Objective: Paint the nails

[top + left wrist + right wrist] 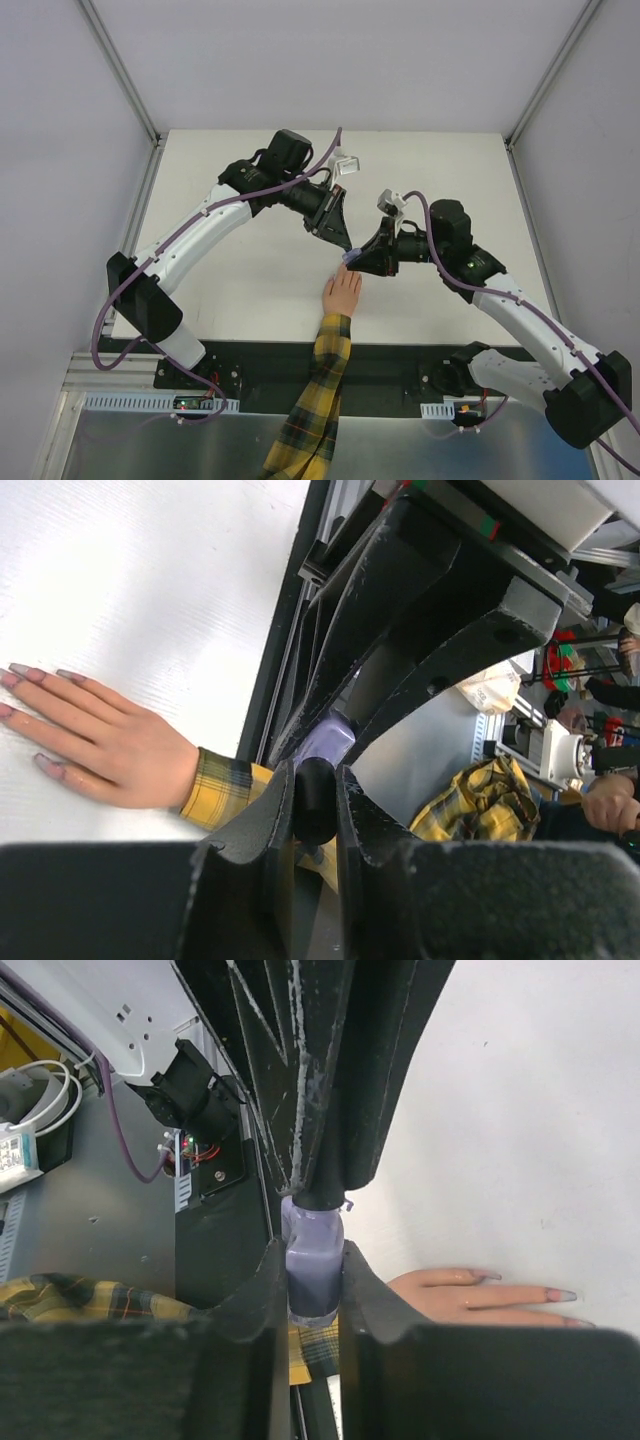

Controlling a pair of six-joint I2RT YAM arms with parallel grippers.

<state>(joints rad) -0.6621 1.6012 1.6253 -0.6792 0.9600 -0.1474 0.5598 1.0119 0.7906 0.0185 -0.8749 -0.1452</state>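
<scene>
A pale hand [341,293] with a yellow-and-dark plaid sleeve [315,395] lies flat on the white table, fingers pointing toward the grippers. Its long nails [27,670] look pinkish in the left wrist view; they also show in the right wrist view [560,1294]. My right gripper [314,1270] is shut on a small purple bottle [313,1260], held just above the fingertips [351,258]. My left gripper [315,800] is shut on the bottle's black cap [315,798], meeting the right gripper from the opposite side [345,243].
A black strip [400,365] runs along the table's near edge under the sleeve. White walls and metal frame posts [120,70] enclose the table.
</scene>
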